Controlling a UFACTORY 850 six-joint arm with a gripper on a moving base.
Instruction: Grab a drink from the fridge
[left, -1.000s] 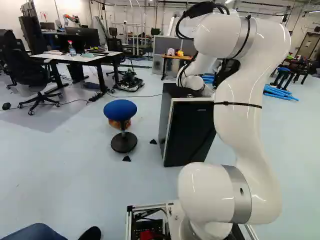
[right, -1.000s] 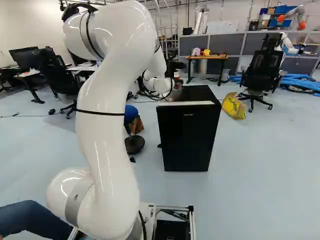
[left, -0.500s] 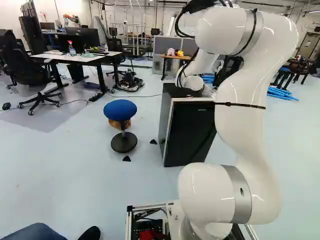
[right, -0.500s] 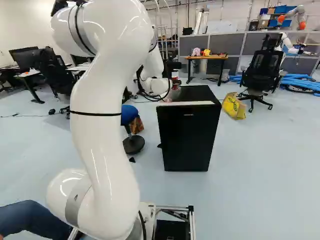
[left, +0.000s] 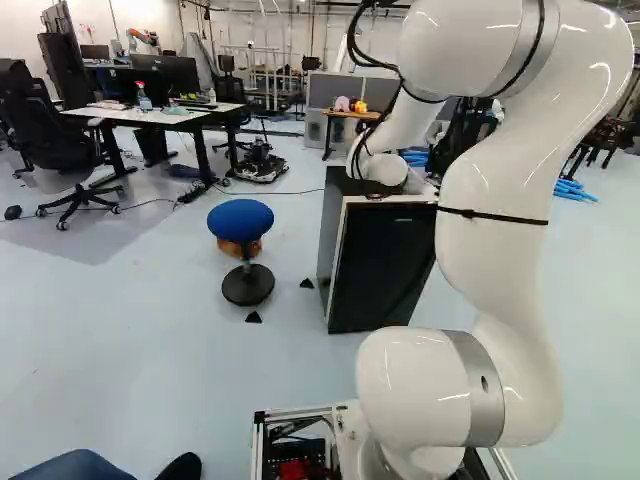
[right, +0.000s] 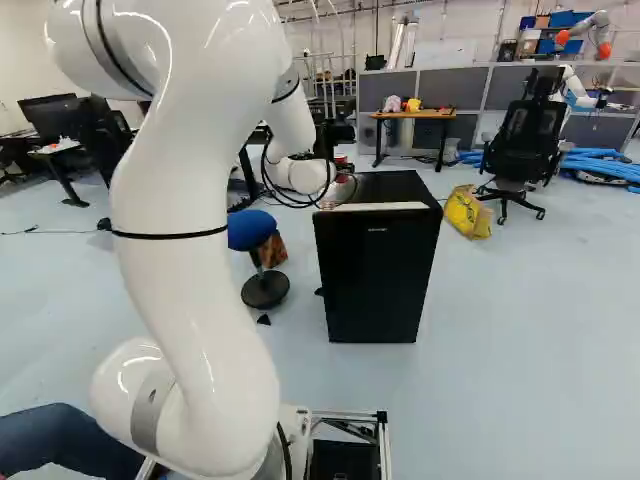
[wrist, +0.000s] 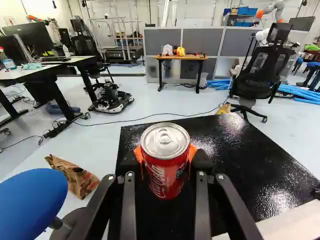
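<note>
Gripper (wrist: 165, 154) holds a red can (wrist: 164, 175) between part-open fingers over the black fridge (right: 375, 275): grab seemingly done, carrying away probably left.

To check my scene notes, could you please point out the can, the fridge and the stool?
Can (wrist: 162, 172), wrist view, its red side.
Fridge (right: 375, 275), right base view, its black front.
Stool (left: 240, 219), left base view, its blue seat.

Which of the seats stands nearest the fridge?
The blue stool, backless on a round base, close beside the black fridge; the black office chairs stand farther off.
</note>
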